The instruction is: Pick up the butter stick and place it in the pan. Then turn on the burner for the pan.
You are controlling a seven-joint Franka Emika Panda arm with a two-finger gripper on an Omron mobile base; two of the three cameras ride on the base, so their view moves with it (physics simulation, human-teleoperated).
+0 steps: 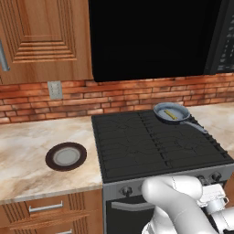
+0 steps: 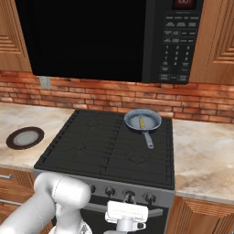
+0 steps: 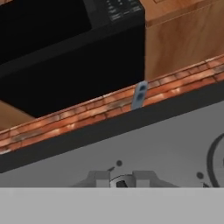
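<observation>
The butter stick [image 1: 170, 114] [image 2: 141, 122], a thin pale yellow bar, lies inside the grey-blue pan [image 1: 158, 109] [image 2: 130, 119]. The pan stands on the stove's back right burner with its long handle pointing toward the front right. My gripper [image 2: 129, 197] [image 3: 122, 181] is low at the stove's front panel, well away from the pan. It is shut on a stove knob [image 2: 129, 195], the third from the left in the knob row. In the hand view its two fingertips [image 3: 101, 178] stand close on either side of the knob.
A flat dark-brown plate [image 1: 66, 156] [image 2: 25, 137] lies on the marble counter left of the stove. A black microwave [image 2: 91, 36] hangs above the cooktop. A brick wall with an outlet [image 1: 55, 90] is behind. Wooden drawers sit below the counter.
</observation>
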